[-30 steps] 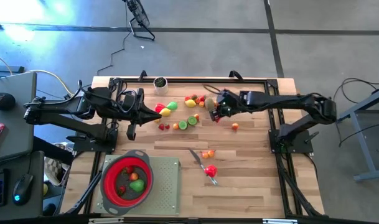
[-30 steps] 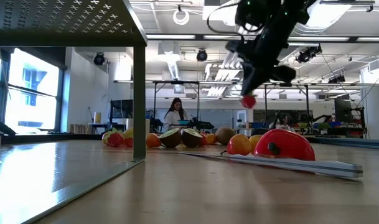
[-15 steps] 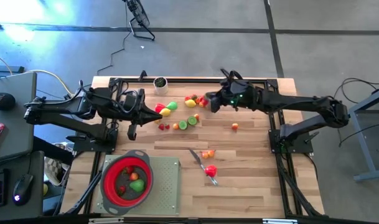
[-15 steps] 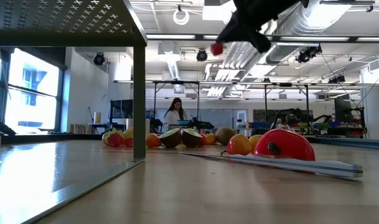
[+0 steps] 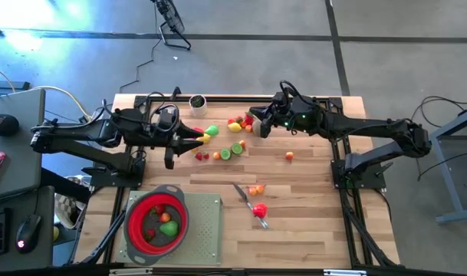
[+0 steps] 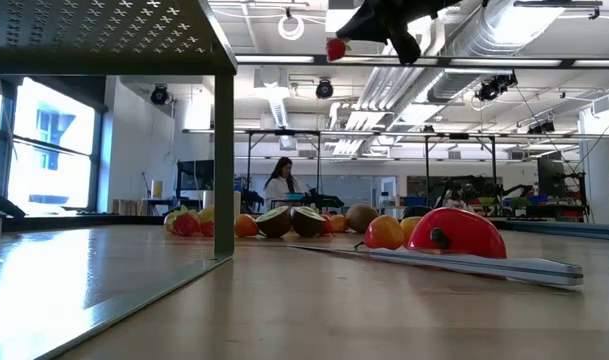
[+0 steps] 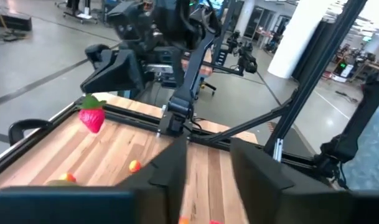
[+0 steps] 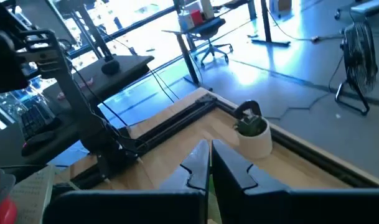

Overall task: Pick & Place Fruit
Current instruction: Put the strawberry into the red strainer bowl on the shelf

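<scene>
**Change since the earlier frame.** The right gripper [image 5: 253,123] has risen from low beside the scattered fruit and swung toward the far middle of the table. It carries a toy strawberry [image 7: 91,117] up with it. The left gripper [image 5: 196,135] has pushed a little forward toward the fruit, and its fingers have parted.

**Right gripper.** Held high over the far side of the fruit cluster [image 5: 225,146], fingers together. The strawberry hangs beneath them, clear of the table.

**Left gripper.** High at the left edge of the cluster, fingers apart. Bare wood shows between them and nothing is gripped.

**Fruit on the table.**
- Loose cluster at the far middle, red, yellow, green and orange, including a cut lime half [image 5: 225,153].
- One small orange piece [image 5: 290,156] apart to the right.
- A red piece [image 5: 259,209] lying against the grey knife [image 5: 243,195], nearer the front.

**Strainer.** The red strainer [image 5: 129,222] sits on a pale raised, perforated stand at the front left and already holds a few fruits.

**Deciding relation.** From the carried strawberry, the strainer lies diagonally across the table, toward the front left. That corner is on the left arm's side, so the right arm faces a long reach over the cluster. The left wrist view has the strawberry ahead of the parted left fingers. A hand-across looks possible, though that is judgement only.
</scene>
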Controlling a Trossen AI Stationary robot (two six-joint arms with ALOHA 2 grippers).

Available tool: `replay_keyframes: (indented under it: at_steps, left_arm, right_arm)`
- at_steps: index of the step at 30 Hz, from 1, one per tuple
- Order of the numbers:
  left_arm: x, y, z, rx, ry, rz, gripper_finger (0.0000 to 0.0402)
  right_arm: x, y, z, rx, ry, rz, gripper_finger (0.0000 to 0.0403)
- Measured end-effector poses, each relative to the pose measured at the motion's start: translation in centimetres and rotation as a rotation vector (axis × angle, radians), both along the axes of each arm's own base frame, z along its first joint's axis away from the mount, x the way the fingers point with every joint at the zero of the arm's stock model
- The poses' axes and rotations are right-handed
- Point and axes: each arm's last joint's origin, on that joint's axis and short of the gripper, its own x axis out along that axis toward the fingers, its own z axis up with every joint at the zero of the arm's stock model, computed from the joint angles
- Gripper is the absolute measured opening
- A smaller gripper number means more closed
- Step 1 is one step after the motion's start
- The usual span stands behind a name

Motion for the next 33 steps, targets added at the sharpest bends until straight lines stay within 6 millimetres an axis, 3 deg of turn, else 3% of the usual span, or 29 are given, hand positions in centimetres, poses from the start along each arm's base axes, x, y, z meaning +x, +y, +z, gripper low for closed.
replay_keyframes:
  at_steps: [7, 12, 21, 33]
  left_arm:
    - [0.4, 0.1, -0.3, -0.009, 0.020, 0.027, 0.0238]
    - [0.8, 0.0, -0.5, 0.018, 0.030, 0.026, 0.0282]
    - [2.4, 0.0, -0.8, 0.109, 0.015, 0.035, 0.0292]
    - [6.7, 0.1, -1.5, 0.196, -0.060, 0.142, 0.0292]
  right_arm:
    - [0.4, 1.2, 1.2, -0.133, -0.082, 0.058, 0.0004]
    - [0.6, 2.4, 2.2, -0.234, -0.153, 0.098, 0.0004]
    - [0.7, 4.6, 3.9, -0.351, -0.308, 0.169, 0.0004]
    - [0.6, 6.4, 4.3, -0.350, -0.364, 0.225, 0.0004]
